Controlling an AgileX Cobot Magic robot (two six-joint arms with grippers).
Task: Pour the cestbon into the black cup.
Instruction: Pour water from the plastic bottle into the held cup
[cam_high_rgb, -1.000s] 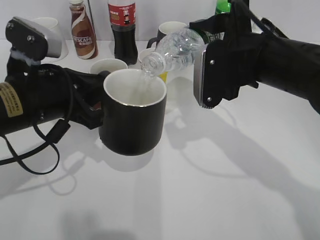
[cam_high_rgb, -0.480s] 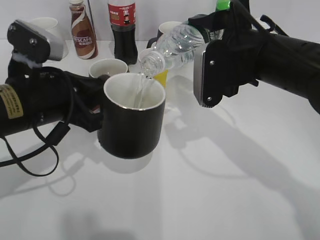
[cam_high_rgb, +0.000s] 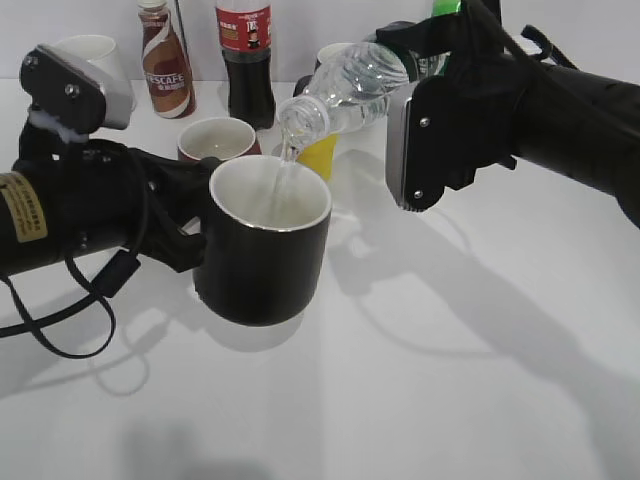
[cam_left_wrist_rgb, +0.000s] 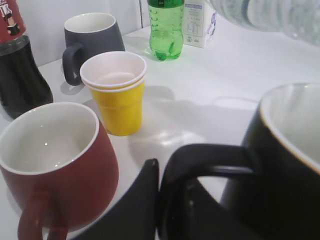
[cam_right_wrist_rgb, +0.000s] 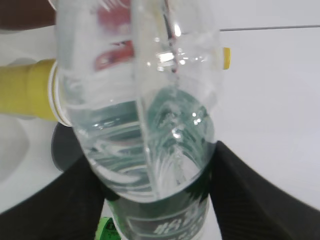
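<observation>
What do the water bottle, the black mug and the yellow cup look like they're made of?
The cestbon looks like thin clear plastic: see-through, ribbed, with water visible inside. The black cup seems to be glazed ceramic: glossy black outside, white inside, thick rim, though coated metal can't be ruled out. The yellow cup looks like matte paper or thin plastic, two nested; the rolled white rims suggest disposables.

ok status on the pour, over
Left hand shut on the black cup handle. Right hand shut on the cestbon, tipped, water streaming into cup. Nothing in the way.
</observation>
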